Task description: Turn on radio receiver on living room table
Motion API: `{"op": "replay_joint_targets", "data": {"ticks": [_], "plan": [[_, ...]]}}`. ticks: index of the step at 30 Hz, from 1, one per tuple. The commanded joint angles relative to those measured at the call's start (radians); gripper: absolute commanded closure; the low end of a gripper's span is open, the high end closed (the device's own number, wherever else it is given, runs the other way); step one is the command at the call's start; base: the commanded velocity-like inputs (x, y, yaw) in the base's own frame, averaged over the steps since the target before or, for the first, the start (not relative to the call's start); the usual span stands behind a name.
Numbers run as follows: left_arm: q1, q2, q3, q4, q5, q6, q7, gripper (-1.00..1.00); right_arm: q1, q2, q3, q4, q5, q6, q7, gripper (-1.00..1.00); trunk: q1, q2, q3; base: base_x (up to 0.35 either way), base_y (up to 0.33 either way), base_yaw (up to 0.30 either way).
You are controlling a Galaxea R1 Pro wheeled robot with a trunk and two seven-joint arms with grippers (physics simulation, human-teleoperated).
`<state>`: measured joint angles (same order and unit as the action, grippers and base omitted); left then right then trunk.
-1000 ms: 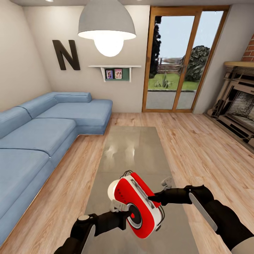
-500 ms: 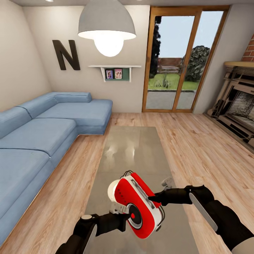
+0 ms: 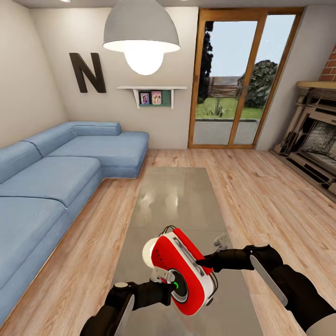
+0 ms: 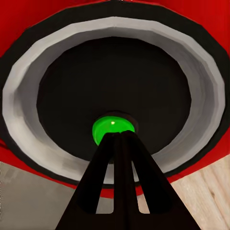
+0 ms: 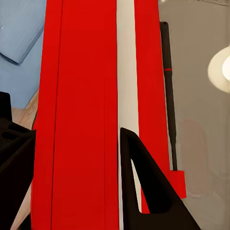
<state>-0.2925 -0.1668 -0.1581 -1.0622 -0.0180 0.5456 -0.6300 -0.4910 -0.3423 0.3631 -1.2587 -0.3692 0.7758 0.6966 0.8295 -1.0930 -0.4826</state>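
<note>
Head view: the radio receiver is held tilted above the near end of the surface, at about 6 o'clock, the right tool clamped on its red case and the left tool at its dial. Left wrist view: the left tool's fingers are pressed together, tips touching the lit green light at the dial's centre. Right wrist view: the right tool grips the striped red case, one finger on each side.

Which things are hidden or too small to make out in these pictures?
- Head view: the photos on the wall shelf are too small to read.
- Head view: the table surface under the radio receiver is hidden by the radio.
- Left wrist view: the closed left gripper partly covers the green light.
</note>
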Motion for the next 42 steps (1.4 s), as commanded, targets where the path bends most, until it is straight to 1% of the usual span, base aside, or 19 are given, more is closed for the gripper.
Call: {"op": "replay_joint_targets", "data": {"ticks": [1,8,13,16,17,18,21,22,24,25,28,34,42], "plan": [[0.000,0.000,0.000,0.001,0.002,-0.001,0.000,1.00,0.000,0.000,0.000,-0.001,-0.016,0.007,0.001,1.00,0.000,0.000,0.000,0.000,0.000,0.000],[0.000,0.000,0.000,0.013,0.000,-0.009,0.001,1.00,-0.001,0.000,0.000,-0.002,-0.016,0.007,0.001,1.00,0.000,0.000,0.000,0.000,0.000,0.000],[-0.001,0.003,-0.001,-0.008,0.002,-0.011,-0.009,1.00,0.000,-0.001,-0.002,0.006,-0.018,0.006,0.000,1.00,0.000,0.000,0.000,0.000,0.000,0.000],[-0.002,0.004,-0.001,-0.017,0.002,-0.010,-0.012,1.00,-0.001,-0.002,-0.007,0.053,-0.017,-0.011,-0.005,1.00,0.000,0.000,0.000,0.000,0.000,0.000],[-0.001,0.005,-0.002,-0.021,0.003,-0.010,-0.012,1.00,-0.001,-0.001,-0.009,0.091,-0.017,-0.029,-0.009,1.00,0.000,0.000,0.000,0.000,0.000,0.000],[-0.001,0.005,-0.002,-0.023,0.003,-0.010,-0.012,1.00,-0.001,-0.001,-0.009,0.099,-0.017,-0.031,-0.010,1.00,0.000,0.000,0.000,0.000,0.000,0.000],[-0.001,0.008,-0.003,-0.030,0.003,-0.009,-0.014,1.00,-0.001,-0.004,-0.010,0.120,-0.015,-0.040,-0.055,1.00,0.000,0.000,0.000,0.000,0.000,0.000],[-0.001,0.008,-0.003,-0.031,0.003,-0.009,-0.014,1.00,-0.001,-0.007,-0.010,0.120,-0.014,-0.041,-0.101,1.00,0.000,0.000,0.000,0.000,0.000,0.000],[-0.002,0.009,-0.003,-0.031,0.003,-0.009,-0.014,1.00,-0.001,-0.009,-0.010,0.120,-0.013,-0.041,-0.136,1.00,0.000,0.000,0.000,0.000,0.000,0.000],[-0.001,0.009,-0.003,-0.031,0.003,-0.009,-0.014,1.00,-0.001,-0.010,-0.010,0.119,-0.013,-0.040,-0.172,1.00,0.000,0.000,0.000,0.000,0.000,0.000],[-0.001,0.009,-0.003,-0.031,0.003,-0.009,-0.013,1.00,-0.001,-0.010,-0.010,0.119,-0.011,-0.040,-0.208,1.00,0.000,0.000,0.000,0.000,0.000,0.000],[-0.002,0.009,-0.003,-0.030,0.003,-0.009,-0.013,1.00,-0.001,-0.011,-0.011,0.117,0.008,-0.041,-0.249,1.00,0.000,0.000,0.000,0.000,0.000,0.000],[-0.002,0.010,-0.003,-0.029,0.004,-0.008,-0.013,1.00,-0.001,-0.012,-0.011,0.099,0.010,-0.035,-0.273,1.00,0.000,0.000,0.000,0.000,0.000,0.000]]}}
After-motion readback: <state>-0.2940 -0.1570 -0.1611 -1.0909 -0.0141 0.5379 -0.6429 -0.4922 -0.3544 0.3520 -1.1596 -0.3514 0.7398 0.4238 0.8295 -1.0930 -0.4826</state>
